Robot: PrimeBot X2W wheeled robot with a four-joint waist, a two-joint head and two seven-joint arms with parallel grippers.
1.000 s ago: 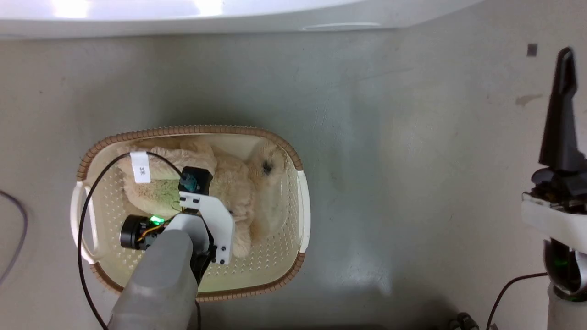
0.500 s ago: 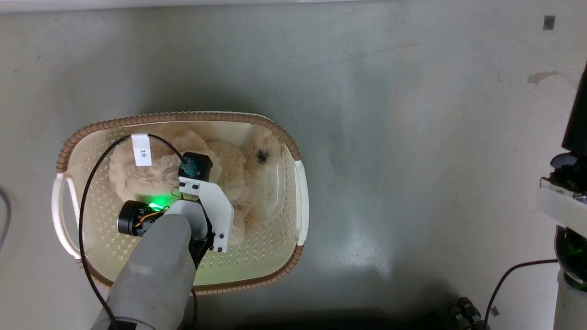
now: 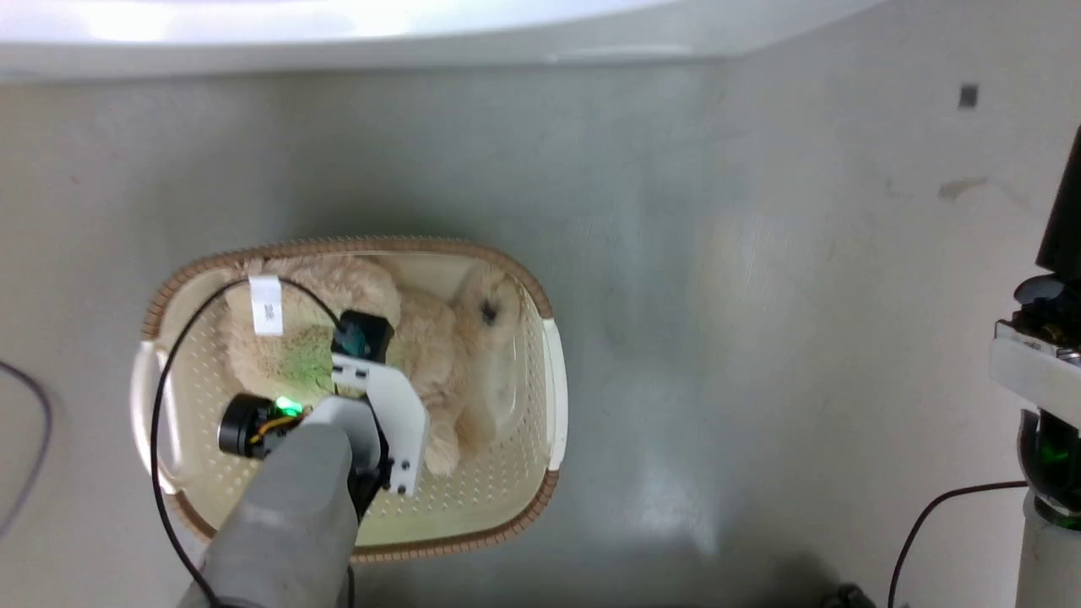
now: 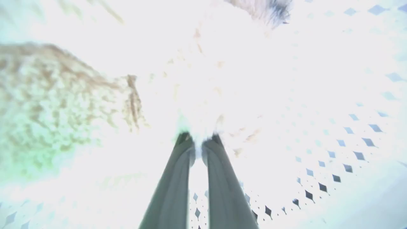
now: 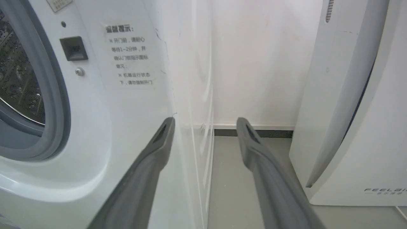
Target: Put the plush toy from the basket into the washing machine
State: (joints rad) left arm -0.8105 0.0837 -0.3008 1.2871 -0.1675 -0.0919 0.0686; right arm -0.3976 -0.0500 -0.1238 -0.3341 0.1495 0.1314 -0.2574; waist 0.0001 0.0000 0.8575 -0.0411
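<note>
The left gripper (image 4: 200,141) has its two dark fingers drawn almost together, the tips sunk in pale fur and pinching a tuft of the plush toy (image 4: 63,105). The glare of the left wrist view washes out most of the fur. The toy's shaggy bulk spreads ahead of the tips and to their left. The perforated wall of the basket (image 4: 349,143) curves to their right and beneath them.

From the head, the left forearm (image 3: 287,515) reaches down into the basket (image 3: 380,246). The plush toy (image 3: 431,338) lies inside it under the wrist, with its dark nose (image 3: 488,312) just beyond.

The right gripper (image 5: 206,122) hangs with its fingers well apart and nothing between them. The washing machine (image 5: 127,127) stands just to their left. Its grey gasket (image 5: 60,95) and steel drum (image 5: 19,79) lie farther left. A white FEELAIR appliance (image 5: 349,143) stands to the right, with the grey floor (image 5: 229,178) between.
</note>
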